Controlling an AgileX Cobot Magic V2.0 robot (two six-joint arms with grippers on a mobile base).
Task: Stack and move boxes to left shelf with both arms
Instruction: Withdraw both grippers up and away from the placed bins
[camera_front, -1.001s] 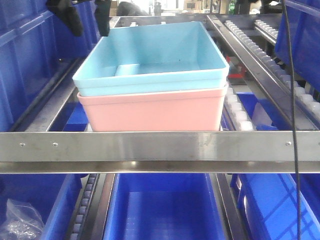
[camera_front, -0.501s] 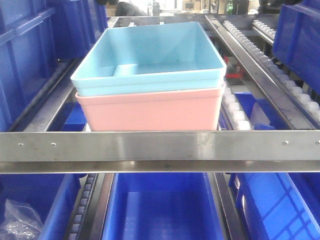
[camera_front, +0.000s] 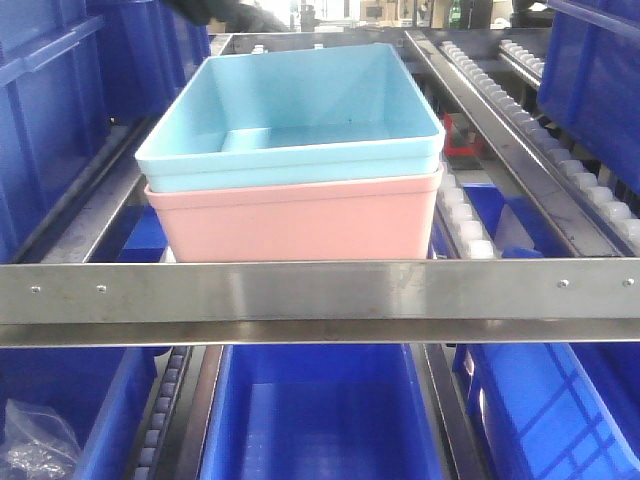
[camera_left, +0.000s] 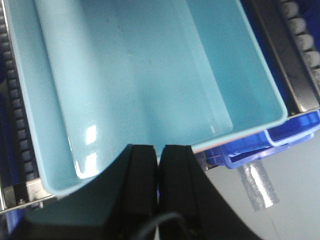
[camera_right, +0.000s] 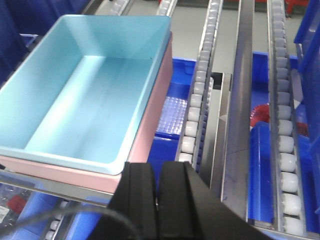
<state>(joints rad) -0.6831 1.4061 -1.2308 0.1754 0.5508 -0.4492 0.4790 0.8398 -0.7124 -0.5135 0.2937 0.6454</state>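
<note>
Aqua box (camera_front: 300, 110) nests in pink box (camera_front: 295, 222) behind the front bar (camera_front: 320, 292); both pincers closed, empty.

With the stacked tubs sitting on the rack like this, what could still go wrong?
The aqua tub sits squarely in the pink tub, but a bump could shift it. Both end effectors, left and right, are shut and close to the stack; withdrawing carelessly might clip a rim. The stack rests just behind the front bar.

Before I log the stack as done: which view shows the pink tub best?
The front view: the pink tub shows its whole front wall under the blue tub. The right wrist view catches only its side edge; the left wrist view hides it.
</note>
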